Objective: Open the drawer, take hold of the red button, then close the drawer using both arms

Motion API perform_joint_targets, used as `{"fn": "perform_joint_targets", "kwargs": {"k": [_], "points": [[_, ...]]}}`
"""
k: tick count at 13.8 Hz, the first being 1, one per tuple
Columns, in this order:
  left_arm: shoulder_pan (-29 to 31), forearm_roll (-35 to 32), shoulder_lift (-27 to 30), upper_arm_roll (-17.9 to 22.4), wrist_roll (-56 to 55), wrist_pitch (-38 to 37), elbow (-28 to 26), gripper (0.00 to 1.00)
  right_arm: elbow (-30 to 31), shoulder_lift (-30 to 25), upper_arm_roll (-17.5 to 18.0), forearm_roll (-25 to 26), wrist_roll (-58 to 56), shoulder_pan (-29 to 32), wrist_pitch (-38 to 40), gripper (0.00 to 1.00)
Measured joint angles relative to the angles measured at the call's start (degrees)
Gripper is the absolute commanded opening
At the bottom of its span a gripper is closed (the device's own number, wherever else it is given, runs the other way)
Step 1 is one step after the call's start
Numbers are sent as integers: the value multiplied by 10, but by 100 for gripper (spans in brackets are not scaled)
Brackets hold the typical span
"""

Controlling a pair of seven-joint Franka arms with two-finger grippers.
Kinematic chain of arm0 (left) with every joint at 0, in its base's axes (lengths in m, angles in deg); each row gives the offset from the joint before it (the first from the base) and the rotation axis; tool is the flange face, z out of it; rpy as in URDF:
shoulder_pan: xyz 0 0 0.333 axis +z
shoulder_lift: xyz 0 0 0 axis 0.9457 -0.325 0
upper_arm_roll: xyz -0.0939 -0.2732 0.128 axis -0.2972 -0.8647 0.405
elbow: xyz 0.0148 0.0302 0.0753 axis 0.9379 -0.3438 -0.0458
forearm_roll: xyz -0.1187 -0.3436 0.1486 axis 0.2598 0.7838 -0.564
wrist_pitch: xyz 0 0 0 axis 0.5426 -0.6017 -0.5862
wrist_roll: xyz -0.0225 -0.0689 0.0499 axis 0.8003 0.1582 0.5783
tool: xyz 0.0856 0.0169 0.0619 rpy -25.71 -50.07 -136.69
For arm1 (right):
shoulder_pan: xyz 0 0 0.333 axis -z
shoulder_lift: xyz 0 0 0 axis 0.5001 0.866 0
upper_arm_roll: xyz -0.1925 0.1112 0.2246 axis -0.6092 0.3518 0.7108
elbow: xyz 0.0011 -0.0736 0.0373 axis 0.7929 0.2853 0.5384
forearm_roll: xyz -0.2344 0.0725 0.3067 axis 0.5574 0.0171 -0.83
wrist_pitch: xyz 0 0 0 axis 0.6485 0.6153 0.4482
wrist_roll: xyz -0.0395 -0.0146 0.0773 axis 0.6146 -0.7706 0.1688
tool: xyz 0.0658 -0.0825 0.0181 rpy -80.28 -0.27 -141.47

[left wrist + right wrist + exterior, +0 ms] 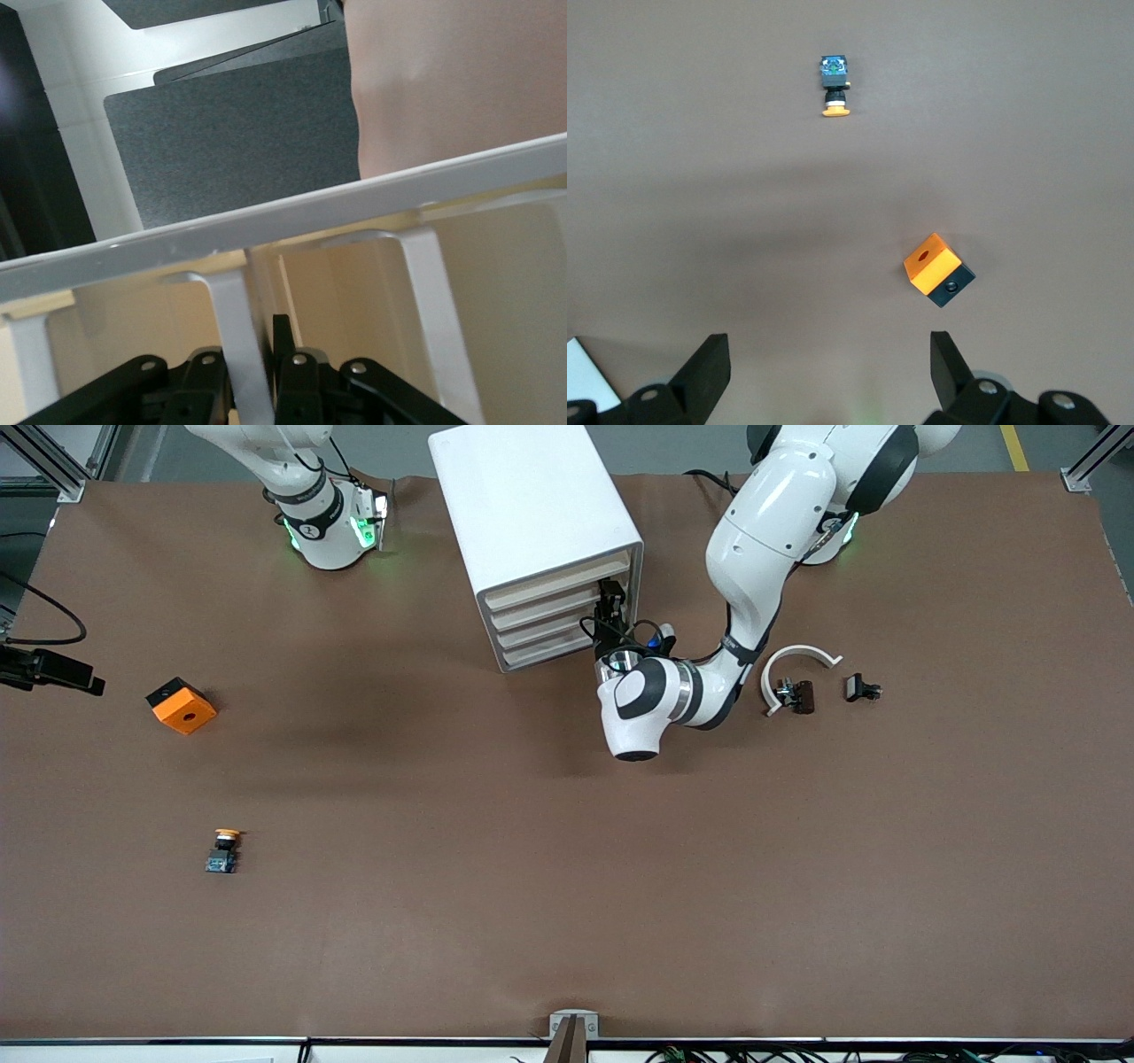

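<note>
Now the left gripper [611, 615] is closing on a thin white handle rib [239, 345] of the shallow white drawer [560, 593] with cream front, closed in the white cabinet [532, 514]. The right gripper [828, 372] waits with its fingers spread apart, above the table.

Brown table covering [567, 886] fills nearly the whole front view — matte, evenly lit, soft shadows near centre. Grey floor [673, 447] shows along the top edge, with a yellow floor line [1014, 447] at upper right. Aluminium frame posts [53, 465] stand at both upper corners — cables [797, 1054] along the bottom edge.
</note>
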Motion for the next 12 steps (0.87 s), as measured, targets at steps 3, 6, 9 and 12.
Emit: {"fn": "perform_joint_targets", "kwargs": {"k": [3,6,9,12], "points": [[1,1,0,0,-16,-4,0,6,0,0,1,2,0,0,0,100],[2,1,0,0,-20,-4,0,7,0,0,3,1,1,-1,-1,100],[11,1,0,1,-20,-4,0,7,0,0,7,1,47,-11,2,100],[35,1,0,1,-21,-4,1,8,0,0,11,-11,150,-45,10,100]]}}
